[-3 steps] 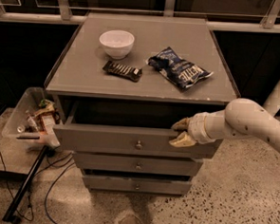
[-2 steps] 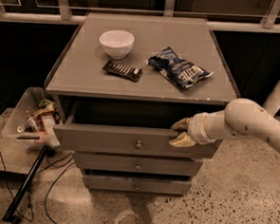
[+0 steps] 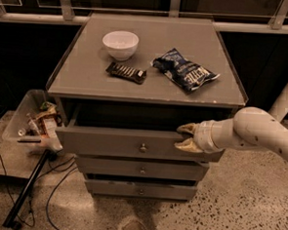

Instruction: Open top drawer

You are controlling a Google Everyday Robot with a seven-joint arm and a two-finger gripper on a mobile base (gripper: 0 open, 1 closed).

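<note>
Grey cabinet (image 3: 87,82): three drawers stacked under a flat top, standing on a speckled floor (image 3: 236,210).
Top drawer (image 3: 108,141): tallest front, partway out, with a dark gap behind its panel; a small round knob (image 3: 143,147) sits at its centre.
Gripper (image 3: 184,137): at the right end of the top drawer's front, reaching in from the right on a white arm (image 3: 255,133). Its tan fingers (image 3: 186,146) are a little apart and clasp the panel's upper edge, one above and behind it, one on the face.
Lower drawers: middle drawer (image 3: 111,166) and bottom drawer (image 3: 110,187), both closed.
Cabinet top: white bowl (image 3: 120,44), dark snack bar (image 3: 126,72) just in front of it, blue chip bag (image 3: 184,74) to the right.
Left of cabinet: clear bin (image 3: 16,124) of packets.
</note>
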